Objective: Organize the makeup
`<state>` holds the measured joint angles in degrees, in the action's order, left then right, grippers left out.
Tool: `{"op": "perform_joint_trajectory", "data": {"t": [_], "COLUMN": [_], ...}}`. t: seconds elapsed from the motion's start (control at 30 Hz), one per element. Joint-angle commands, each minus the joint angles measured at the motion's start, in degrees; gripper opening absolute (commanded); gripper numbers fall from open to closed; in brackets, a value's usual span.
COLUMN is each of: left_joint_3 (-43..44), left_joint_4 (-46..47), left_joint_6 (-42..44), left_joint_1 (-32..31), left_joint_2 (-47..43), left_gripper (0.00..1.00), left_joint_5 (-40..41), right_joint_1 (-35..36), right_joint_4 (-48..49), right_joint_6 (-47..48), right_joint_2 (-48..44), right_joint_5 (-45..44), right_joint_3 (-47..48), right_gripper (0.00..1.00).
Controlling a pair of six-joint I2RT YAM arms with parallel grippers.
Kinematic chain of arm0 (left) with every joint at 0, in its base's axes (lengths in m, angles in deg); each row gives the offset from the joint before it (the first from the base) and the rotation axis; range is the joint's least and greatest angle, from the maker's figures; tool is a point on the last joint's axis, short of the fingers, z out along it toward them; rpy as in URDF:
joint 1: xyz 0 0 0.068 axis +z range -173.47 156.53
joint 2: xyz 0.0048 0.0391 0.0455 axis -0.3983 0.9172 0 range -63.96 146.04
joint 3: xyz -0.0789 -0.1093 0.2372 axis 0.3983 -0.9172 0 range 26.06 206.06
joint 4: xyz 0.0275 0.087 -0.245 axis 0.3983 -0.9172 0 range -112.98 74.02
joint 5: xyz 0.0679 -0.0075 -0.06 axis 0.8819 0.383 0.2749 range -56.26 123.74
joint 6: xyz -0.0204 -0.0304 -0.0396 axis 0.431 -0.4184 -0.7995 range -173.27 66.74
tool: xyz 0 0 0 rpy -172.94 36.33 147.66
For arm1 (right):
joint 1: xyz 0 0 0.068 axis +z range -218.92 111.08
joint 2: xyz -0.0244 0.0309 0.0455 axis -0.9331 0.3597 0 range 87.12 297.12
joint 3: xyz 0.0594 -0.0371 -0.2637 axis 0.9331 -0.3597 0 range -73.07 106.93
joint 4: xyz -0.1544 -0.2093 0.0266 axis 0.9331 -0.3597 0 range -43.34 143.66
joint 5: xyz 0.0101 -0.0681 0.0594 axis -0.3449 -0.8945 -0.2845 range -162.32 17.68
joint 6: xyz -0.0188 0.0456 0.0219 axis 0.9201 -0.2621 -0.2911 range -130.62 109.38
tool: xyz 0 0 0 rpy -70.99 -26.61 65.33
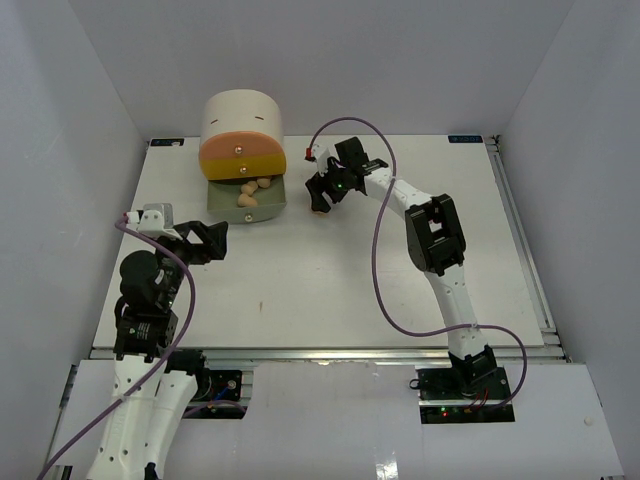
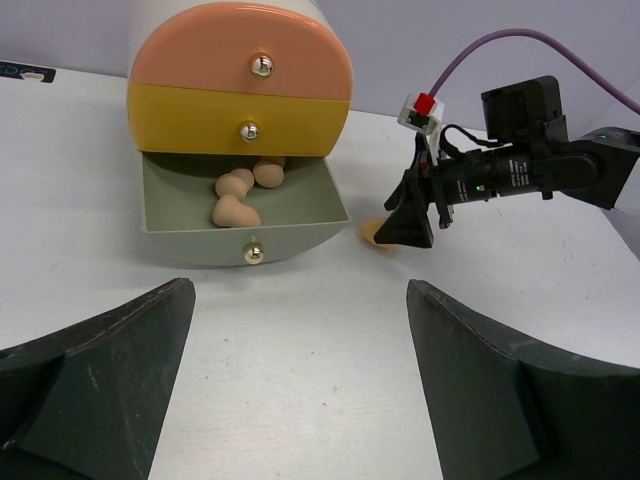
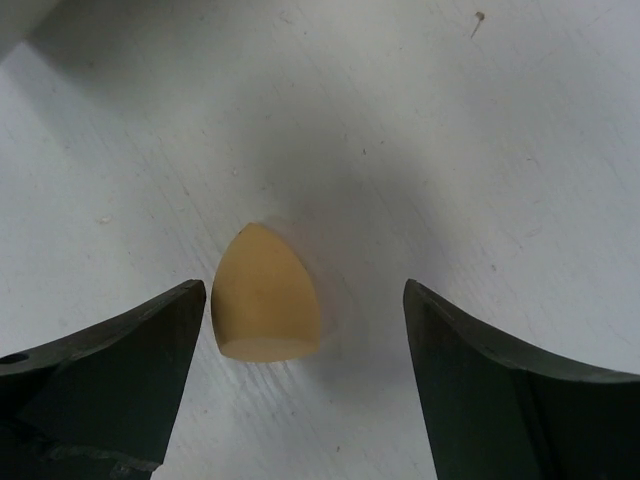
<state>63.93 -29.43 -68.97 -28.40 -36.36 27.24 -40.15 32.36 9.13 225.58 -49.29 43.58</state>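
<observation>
Tan sponge (image 3: pixel 265 295) sits off-centre inside the right claw (image 3: pixel 305 300), fingers (image 3: pixel 120 360) spread; closing could nudge it sideways across the tabletop (image 3: pixel 450 120)

The drawer unit (image 1: pixel 241 120) stands at the surface's (image 1: pixel 330 290) far edge, its open green drawer (image 1: pixel 265 212) jutting forward. The right gripper (image 1: pixel 320 200) hangs just beside it, jaws wide around a sponge (image 3: pixel 265 295). Bare surface stretches toward the near and right edges.
</observation>
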Motion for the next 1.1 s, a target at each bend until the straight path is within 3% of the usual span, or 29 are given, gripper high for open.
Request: {"op": "perform_joint_trajectory", "data": {"t": [0.0, 0.07, 0.13, 0.23, 0.3, 0.53, 0.73, 1.03, 1.07], "left_joint_3": [-0.3, -0.3, -0.3, -0.2, -0.2, -0.4, -0.4, -0.4, -0.4], "left_joint_4": [0.4, 0.4, 0.5, 0.5, 0.5, 0.7, 0.8, 0.8, 0.8], "left_joint_6": [-0.2, -0.1, -0.1, -0.1, -0.2, -0.3, -0.3, -0.5, -0.4], "left_joint_1": [0.5, 0.5, 0.6, 0.6, 0.7, 1.0, 1.1, 1.2, 1.2], "left_joint_2": [0.4, 0.4, 0.4, 0.4, 0.3, 0.3, 1.2, 2.4, 2.6], "left_gripper": [0.98, 0.98, 0.98, 0.98, 0.98, 0.98, 0.98, 0.98, 0.98], "left_joint_5": [-0.5, -0.6, -0.7, -0.9, -1.0, -1.4, -1.6, -1.7, -1.7], "right_joint_1": [0.0, -0.1, -0.1, 0.0, 0.2, 4.5, 9.9, 15.9, 16.2], "right_joint_4": [-1.1, -1.6, -1.9, -1.9, -1.9, -0.7, 0.7, 12.4, 13.2], "right_joint_6": [-1.1, -1.0, -0.7, 0.1, 0.6, 3.6, 4.2, 5.5, 5.8], "right_joint_2": [0.4, 0.3, -0.2, -2.4, -4.9, -13.0, -10.5, -5.6, -4.9], "right_joint_5": [0.4, 1.6, 2.2, 2.5, 3.2, 6.0, 2.9, -9.6, -11.0], "right_joint_3": [3.1, 2.6, 2.1, 1.5, 1.4, 2.7, 10.6, 11.1, 10.8], "right_gripper": [0.74, 0.64, 0.42, 0.2, 0.17, 0.15, 0.16, 0.28, 0.33]}}
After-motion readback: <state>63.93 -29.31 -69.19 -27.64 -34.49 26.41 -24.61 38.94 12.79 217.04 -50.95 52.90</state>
